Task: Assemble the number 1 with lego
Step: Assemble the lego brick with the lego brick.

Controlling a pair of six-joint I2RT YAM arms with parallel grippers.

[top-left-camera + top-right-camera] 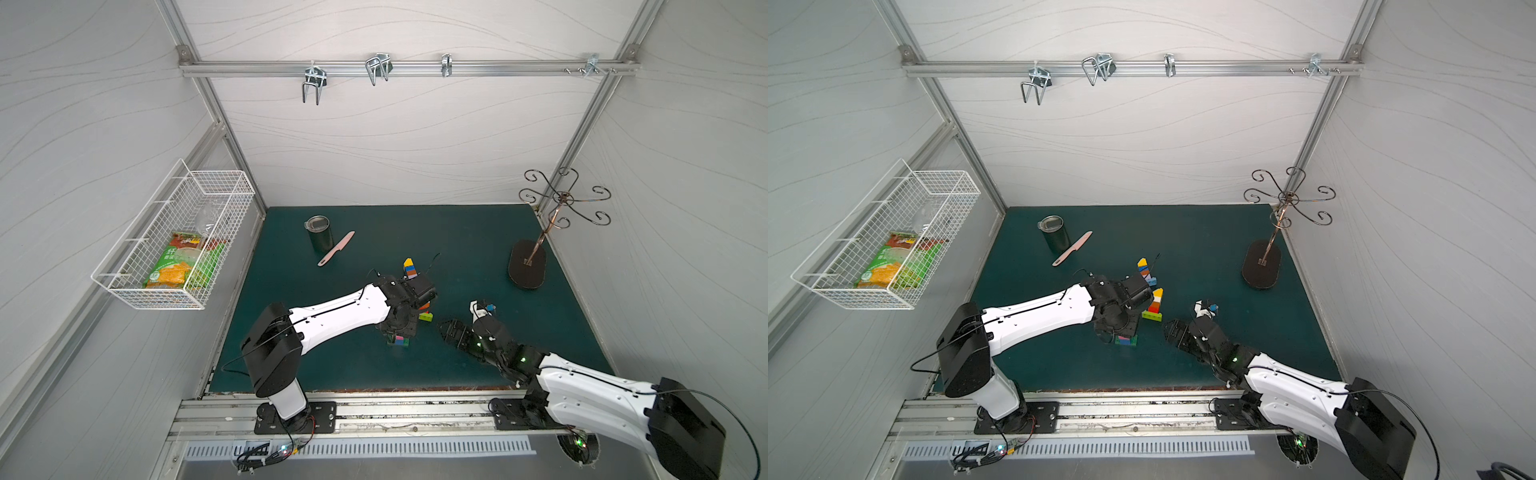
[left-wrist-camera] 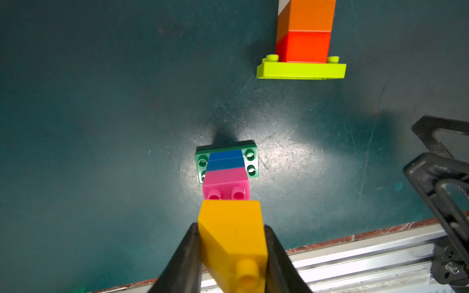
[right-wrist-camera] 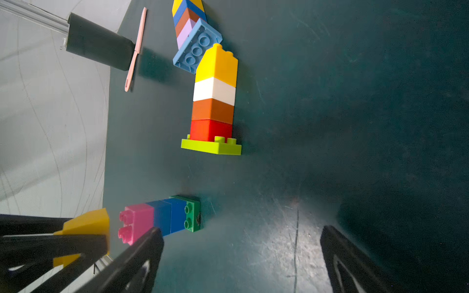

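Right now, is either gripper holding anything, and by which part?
The left gripper is shut on the yellow sloped brick, its jaws against the brick's two opposite side faces. The right gripper is open and holds nothing.

The lego (image 3: 214, 91) looks smooth glossy plastic; the table (image 3: 342, 114), matt and scratched.

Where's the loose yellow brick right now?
In the left wrist view, the yellow brick sits clamped in the left gripper, just above the pink brick topping the green-based stack.
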